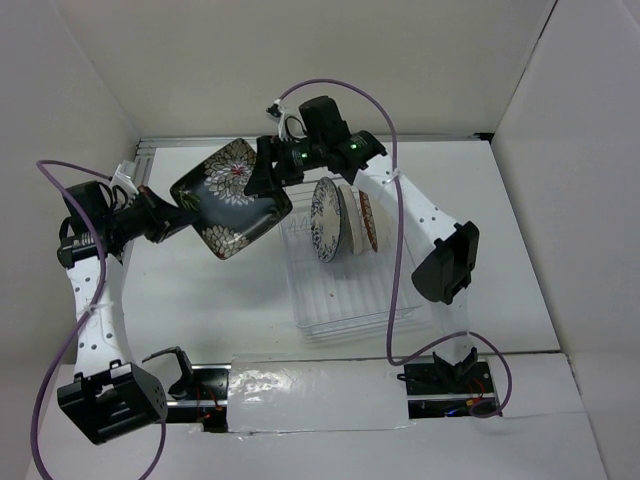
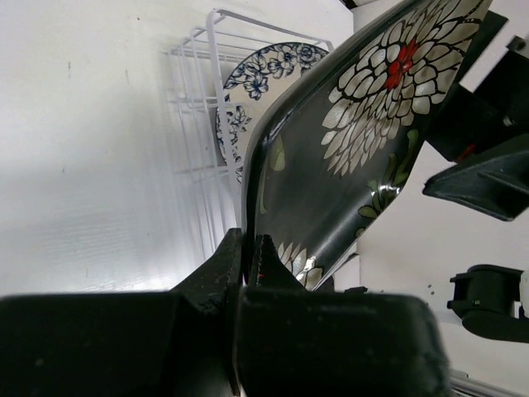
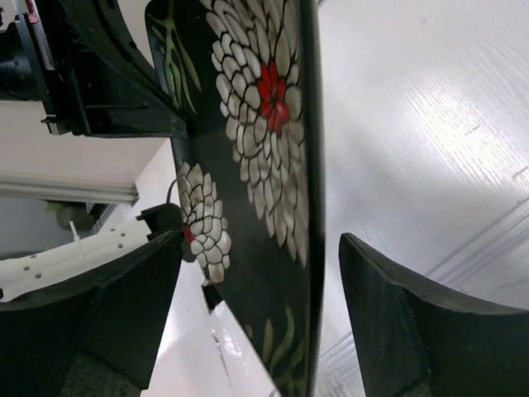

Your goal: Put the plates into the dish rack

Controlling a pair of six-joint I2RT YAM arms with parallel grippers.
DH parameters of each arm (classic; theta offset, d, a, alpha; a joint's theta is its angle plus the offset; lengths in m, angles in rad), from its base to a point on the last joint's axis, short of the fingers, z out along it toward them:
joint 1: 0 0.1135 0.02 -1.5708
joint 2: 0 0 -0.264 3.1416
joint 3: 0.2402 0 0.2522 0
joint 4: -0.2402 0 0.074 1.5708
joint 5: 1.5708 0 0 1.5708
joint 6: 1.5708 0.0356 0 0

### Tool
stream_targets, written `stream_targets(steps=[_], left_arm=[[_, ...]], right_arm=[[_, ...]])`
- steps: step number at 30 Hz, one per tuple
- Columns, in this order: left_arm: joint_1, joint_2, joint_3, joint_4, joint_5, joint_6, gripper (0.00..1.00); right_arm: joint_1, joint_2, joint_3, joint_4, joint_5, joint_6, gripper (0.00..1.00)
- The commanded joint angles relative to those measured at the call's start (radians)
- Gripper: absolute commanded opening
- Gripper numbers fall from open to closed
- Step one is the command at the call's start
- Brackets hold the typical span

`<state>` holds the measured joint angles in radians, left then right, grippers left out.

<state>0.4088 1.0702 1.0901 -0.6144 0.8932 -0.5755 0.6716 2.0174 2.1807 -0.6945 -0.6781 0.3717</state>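
Observation:
The dark square floral plate (image 1: 230,195) hangs in the air left of the dish rack (image 1: 340,300). My left gripper (image 1: 172,224) is shut on its lower left edge; the left wrist view shows the jaws (image 2: 248,248) pinching the plate's rim (image 2: 364,124). My right gripper (image 1: 266,176) is open, one finger on each side of the plate's upper right edge (image 3: 256,124), not touching it (image 3: 260,238). Three plates stand upright in the rack: blue-white floral (image 1: 326,220), cream (image 1: 352,222), brown-rimmed (image 1: 369,222).
White walls enclose the table on the left, back and right. The rack's wire end (image 2: 198,107) and the blue-white plate (image 2: 264,70) show behind the held plate. The right arm's links (image 1: 430,225) pass over the rack's right side.

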Motion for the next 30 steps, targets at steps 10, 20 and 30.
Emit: stream_targets(steps=[10, 20, 30], left_arm=[[-0.004, -0.052, 0.021, 0.107, 0.144, -0.029, 0.0], [-0.004, -0.02, 0.025, 0.082, 0.125, -0.018, 0.53], [-0.004, -0.076, 0.042, 0.021, -0.065, -0.023, 0.97]], right_arm=[[-0.004, 0.017, 0.007, 0.093, -0.066, 0.033, 0.24], [0.008, -0.169, -0.036, -0.023, 0.324, 0.093, 0.0], [0.048, -0.324, 0.013, -0.37, 1.19, 0.209, 0.0]])
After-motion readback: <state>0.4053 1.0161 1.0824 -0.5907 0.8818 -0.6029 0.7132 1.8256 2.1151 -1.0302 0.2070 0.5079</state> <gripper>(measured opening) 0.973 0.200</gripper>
